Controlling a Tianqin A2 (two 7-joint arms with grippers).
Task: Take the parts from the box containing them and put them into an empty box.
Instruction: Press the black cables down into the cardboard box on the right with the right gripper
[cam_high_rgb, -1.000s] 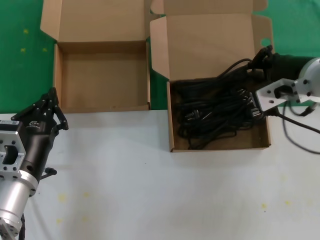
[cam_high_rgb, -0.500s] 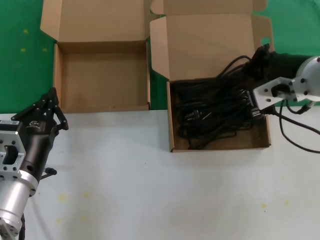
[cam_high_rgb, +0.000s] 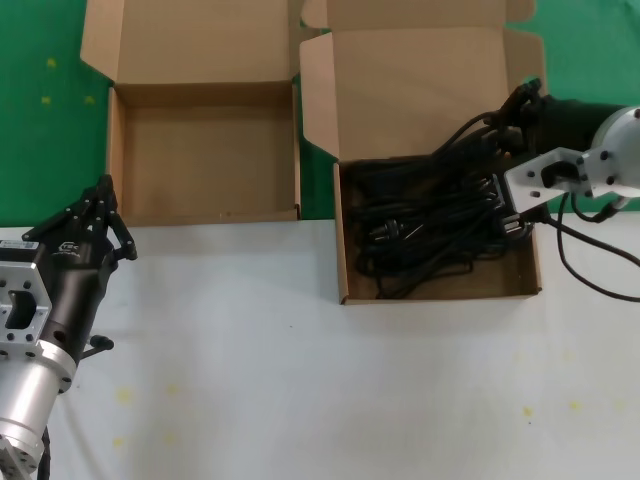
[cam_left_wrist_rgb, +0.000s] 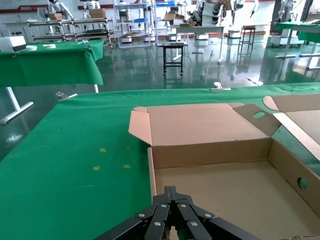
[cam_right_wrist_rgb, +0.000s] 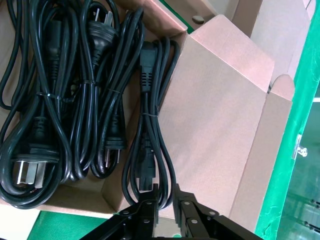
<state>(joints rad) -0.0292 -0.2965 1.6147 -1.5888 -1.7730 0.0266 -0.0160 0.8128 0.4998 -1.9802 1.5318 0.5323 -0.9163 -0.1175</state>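
Observation:
Several black power cords (cam_high_rgb: 420, 228) lie bundled in the right cardboard box (cam_high_rgb: 440, 293), whose tall lid has ear flaps with a punched hole. My right gripper (cam_high_rgb: 522, 103) is over the box's far right corner, shut on one cord bundle (cam_high_rgb: 465, 135) that rises out of the pile. In the right wrist view the cord loop (cam_right_wrist_rgb: 150, 130) sits clamped between the gripper's (cam_right_wrist_rgb: 166, 196) jaws, beside other bundles (cam_right_wrist_rgb: 45, 100). The empty box (cam_high_rgb: 205, 160) with a similar lid stands to the left; it also shows in the left wrist view (cam_left_wrist_rgb: 215, 185). My left gripper (cam_high_rgb: 103, 200) is shut and empty at its near left corner, as the left wrist view (cam_left_wrist_rgb: 171, 190) shows.
Both boxes sit side by side, the left one on green cloth (cam_high_rgb: 40, 100) at the far edge of the white table (cam_high_rgb: 300, 380), the right one reaching well onto the white table. My own thin black cable (cam_high_rgb: 590, 270) hangs beside the right arm. The holed ear flap of the cord box (cam_left_wrist_rgb: 301, 183) is on the side away from the empty box.
My right gripper has closed on the cord bundle. The left arm has not moved.

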